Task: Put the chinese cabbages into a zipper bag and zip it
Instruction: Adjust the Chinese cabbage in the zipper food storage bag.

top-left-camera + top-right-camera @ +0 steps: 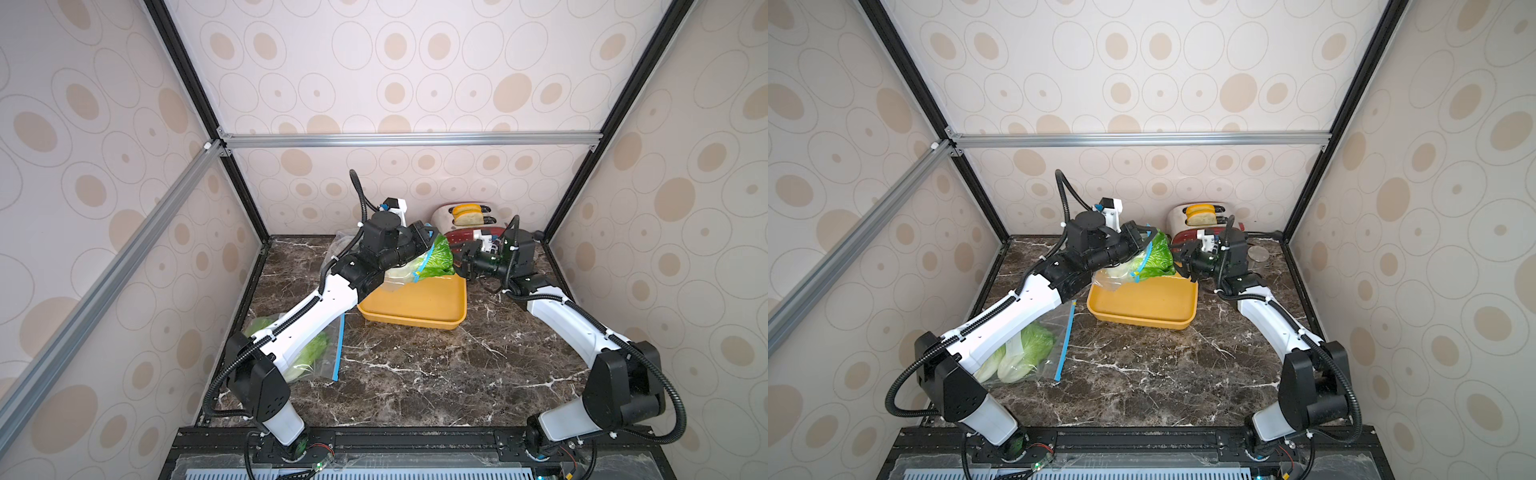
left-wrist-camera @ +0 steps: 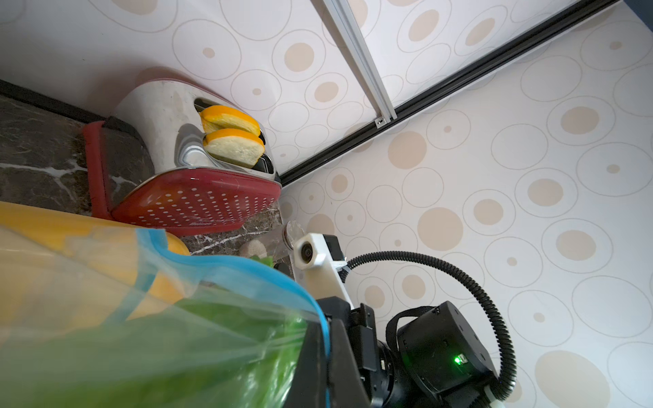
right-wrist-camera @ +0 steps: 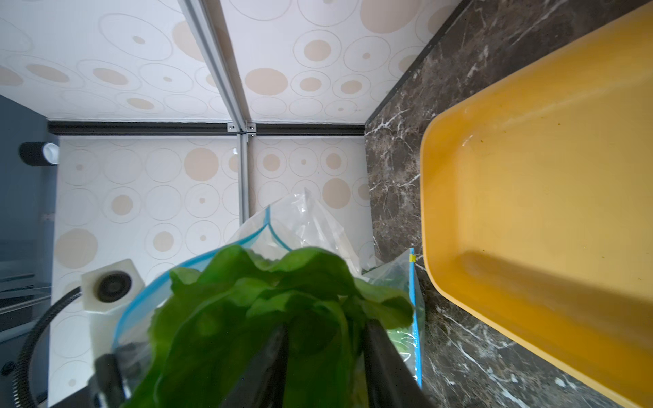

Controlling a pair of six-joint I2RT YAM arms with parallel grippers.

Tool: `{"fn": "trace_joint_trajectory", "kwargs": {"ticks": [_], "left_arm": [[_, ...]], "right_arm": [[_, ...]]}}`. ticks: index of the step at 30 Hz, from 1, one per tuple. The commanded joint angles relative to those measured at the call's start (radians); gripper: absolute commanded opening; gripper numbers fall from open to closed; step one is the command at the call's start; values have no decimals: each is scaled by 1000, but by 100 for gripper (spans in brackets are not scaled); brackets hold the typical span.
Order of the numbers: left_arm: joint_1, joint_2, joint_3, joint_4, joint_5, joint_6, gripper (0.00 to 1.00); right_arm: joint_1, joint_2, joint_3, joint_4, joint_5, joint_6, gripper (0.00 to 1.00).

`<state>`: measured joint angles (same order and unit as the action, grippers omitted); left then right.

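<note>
Over the marble counter [image 1: 415, 374], the left gripper [image 1: 430, 239] was clamped on the bag's [image 1: 1119, 280] rim, holding it up above the tray [image 1: 415, 309], likely to keep the mouth open. The cabbage [image 1: 438, 262] sat half in, leaves poking out; the right gripper's [image 1: 460, 261] jaws straddled them. Biting or not, couldn't tell.

**Around the yellow tray**

The yellow tray [image 1: 411, 322] sits on a dark, white-veined marble tabletop [image 1: 415, 374], with a few green specks on its bare floor. Behind the tray, against the back wall, stands a silver toaster [image 1: 442, 216] with two bread slices [image 1: 467, 212] upright in its slots. A red perforated dish [image 2: 198, 201] lies between the toaster and the tray. Beyond the tray's far right corner, a small round glassy disc [image 1: 1260, 253] rests on the marble. Wall panels [image 1: 415, 83] printed with beige ovals rise behind the tray, crossed by an aluminium rail [image 1: 411, 139].
</note>
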<state>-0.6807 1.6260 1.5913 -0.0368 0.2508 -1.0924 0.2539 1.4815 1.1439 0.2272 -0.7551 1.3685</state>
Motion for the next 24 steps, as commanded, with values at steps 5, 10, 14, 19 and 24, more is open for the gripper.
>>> {"fn": "trace_joint_trajectory", "kwargs": {"ticks": [5, 10, 14, 19, 24], "left_arm": [[-15, -7, 45, 47, 81, -20, 0], [-28, 28, 99, 83, 98, -36, 0], [-52, 58, 126, 166, 119, -92, 0], [-57, 32, 156, -16, 84, 16, 0], [-52, -1, 73, -57, 97, 18, 0]], "right_arm": [[81, -67, 57, -14, 35, -9, 38], [137, -27, 21, 2, 49, -27, 38], [149, -4, 29, -19, 75, -71, 37], [106, -40, -15, 98, 89, 2, 37], [65, -89, -34, 237, 92, 98, 39]]}}
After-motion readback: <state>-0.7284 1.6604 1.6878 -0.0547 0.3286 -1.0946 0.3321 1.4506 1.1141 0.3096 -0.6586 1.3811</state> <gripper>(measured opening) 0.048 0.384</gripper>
